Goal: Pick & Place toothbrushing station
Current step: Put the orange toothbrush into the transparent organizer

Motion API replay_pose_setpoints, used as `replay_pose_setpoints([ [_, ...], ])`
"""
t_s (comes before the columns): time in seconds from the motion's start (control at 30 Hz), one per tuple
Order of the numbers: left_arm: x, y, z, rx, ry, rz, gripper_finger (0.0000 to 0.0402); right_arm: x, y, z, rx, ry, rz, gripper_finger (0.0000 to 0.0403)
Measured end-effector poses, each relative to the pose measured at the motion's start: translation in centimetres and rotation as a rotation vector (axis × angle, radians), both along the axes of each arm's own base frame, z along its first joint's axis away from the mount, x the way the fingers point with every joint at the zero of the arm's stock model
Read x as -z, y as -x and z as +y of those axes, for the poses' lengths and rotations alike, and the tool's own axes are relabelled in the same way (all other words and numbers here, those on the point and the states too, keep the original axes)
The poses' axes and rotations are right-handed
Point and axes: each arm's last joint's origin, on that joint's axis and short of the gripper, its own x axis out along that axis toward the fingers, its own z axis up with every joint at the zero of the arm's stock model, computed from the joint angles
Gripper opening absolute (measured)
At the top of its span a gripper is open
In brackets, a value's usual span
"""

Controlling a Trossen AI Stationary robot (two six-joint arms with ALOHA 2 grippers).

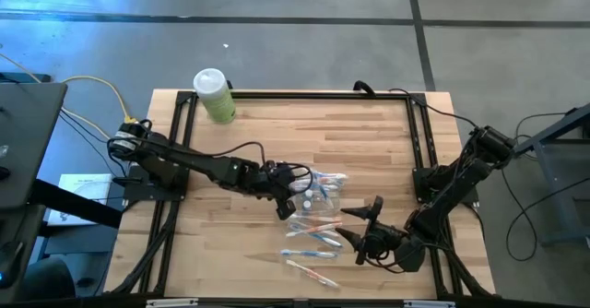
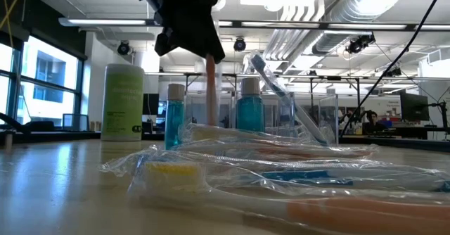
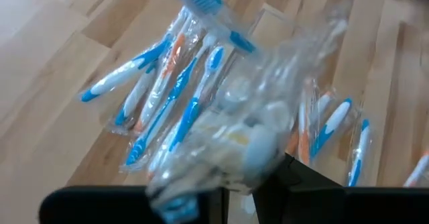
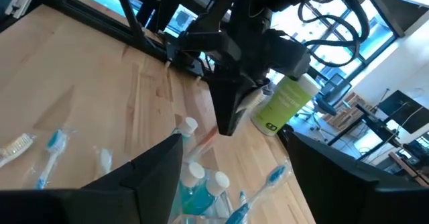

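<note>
Toothbrushing station, a clear plastic holder with small blue-filled, white-capped tubes and wrapped toothbrushes, lying on the wooden worktop well clear of the pale green bottle, which stands at the worktop's far corner. The left end effector sits on the bottle-facing edge of the station, fingers nearly pressed together; in the low view an orange-handled toothbrush hangs upright beneath it, apparently pinched. The right end effector waits just beyond the station, on the side away from the bottle, fingers spread and empty. To do this step well, the pinch should probably stay firm on the slim handle and the lift run straight up, since loose film could drag neighbouring pieces along. Count: at least three tubes are visible; roughly six or more toothbrushes lie loose around the station, though overlapping wrappers prevent an exact count; one bottle; two arms.
</note>
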Motion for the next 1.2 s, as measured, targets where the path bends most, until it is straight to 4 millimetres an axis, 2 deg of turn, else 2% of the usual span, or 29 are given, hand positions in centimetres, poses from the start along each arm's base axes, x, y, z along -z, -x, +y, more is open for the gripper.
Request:
replay_pose_setpoints([
  [0.8, 0.30, 0.08, -0.35, -0.070, 0.094, 0.010, 0.0040, 0.02, 0.00, -0.01, 0.003, -0.017, -0.005, 0.0263],
  [1.2, 0.34, 0.07, -0.47, -0.033, 0.109, 0.020, 0.0040, 0.02, -0.01, -0.02, 0.002, -0.016, -0.005, 0.0263],
])
